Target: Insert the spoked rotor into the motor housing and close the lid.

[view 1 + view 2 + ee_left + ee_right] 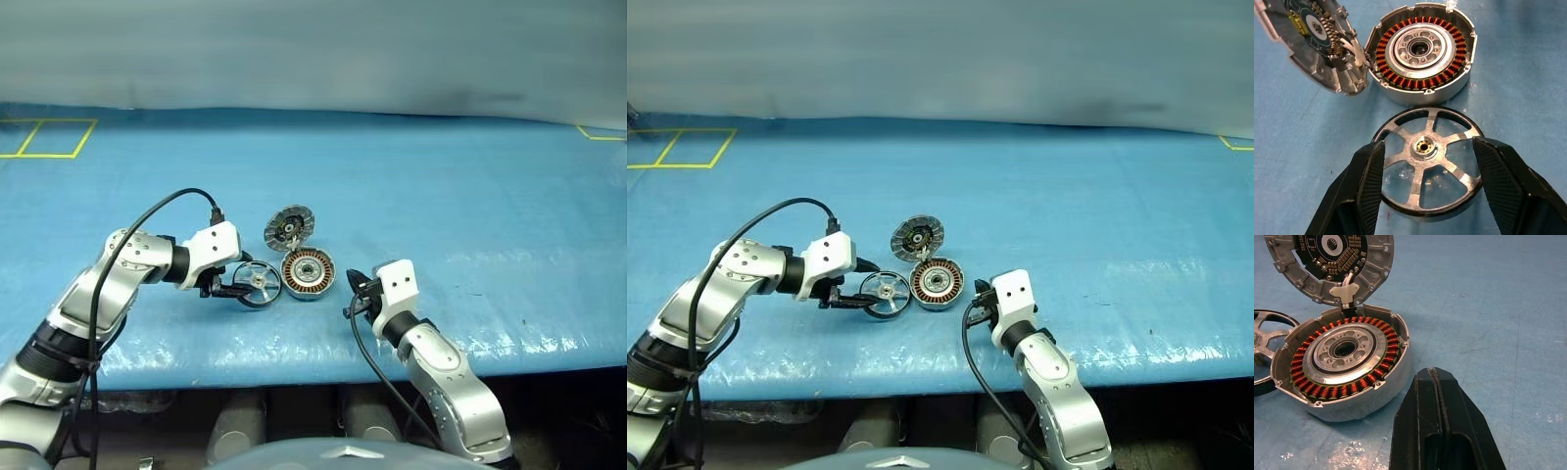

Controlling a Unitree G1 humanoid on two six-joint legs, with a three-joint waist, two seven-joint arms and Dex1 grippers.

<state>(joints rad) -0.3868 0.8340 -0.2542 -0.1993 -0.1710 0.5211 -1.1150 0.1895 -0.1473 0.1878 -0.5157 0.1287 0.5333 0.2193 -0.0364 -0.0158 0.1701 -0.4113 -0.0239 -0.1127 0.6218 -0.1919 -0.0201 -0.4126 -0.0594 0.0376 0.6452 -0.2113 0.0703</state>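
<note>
A blue sheet (470, 206) covers the table, wrinkled and shiny toward the near edge, where it folds down over the front. Yellow tape (47, 137) marks a pair of squares on its far left corner, and a short piece of more yellow tape (600, 134) sits at the far right edge. A pale grey-green wall (313, 49) rises behind the table. A dark gap (294, 406) runs below the near edge, with grey rounded shapes in it that are too dim to make out
</note>
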